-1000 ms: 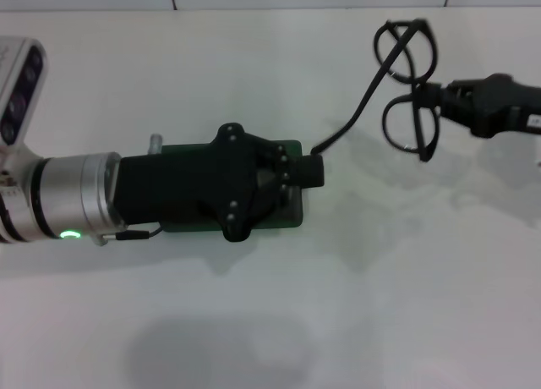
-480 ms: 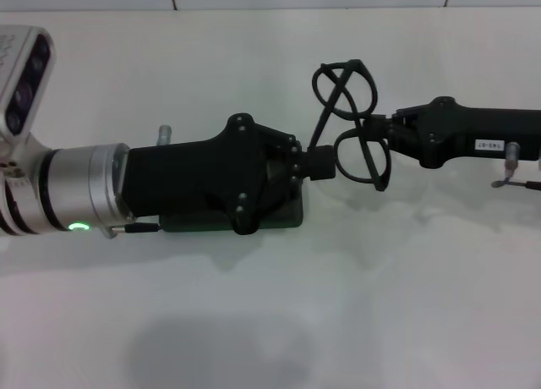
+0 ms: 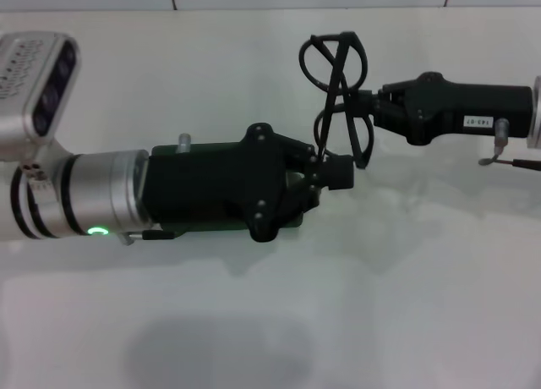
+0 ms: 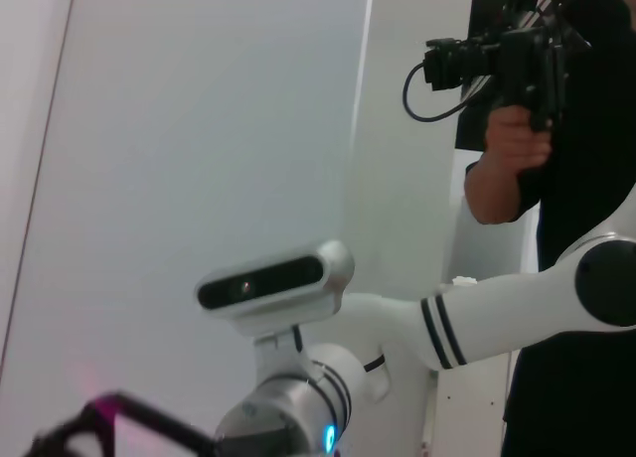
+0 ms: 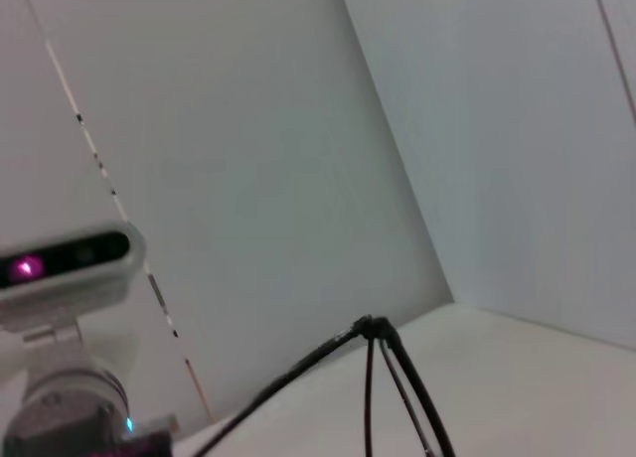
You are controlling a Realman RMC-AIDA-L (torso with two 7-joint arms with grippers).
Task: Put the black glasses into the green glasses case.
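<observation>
Now right pincer (image 3: 369, 110) grips black glasses (image 3: 338, 97).

Black glasses (image 3: 340, 97): thin black frame, two roundish lenses, held clear of table, lenses stacked near-vertical, one temple reaching to the left gripper. Green glasses case (image 3: 294, 224): dark green, on table, mostly hidden; lid state indeterminable.

The right gripper (image 3: 365, 110) has carried the thin black-framed glasses (image 3: 338, 93) leftward, close beside the left gripper (image 3: 334, 171)
</observation>
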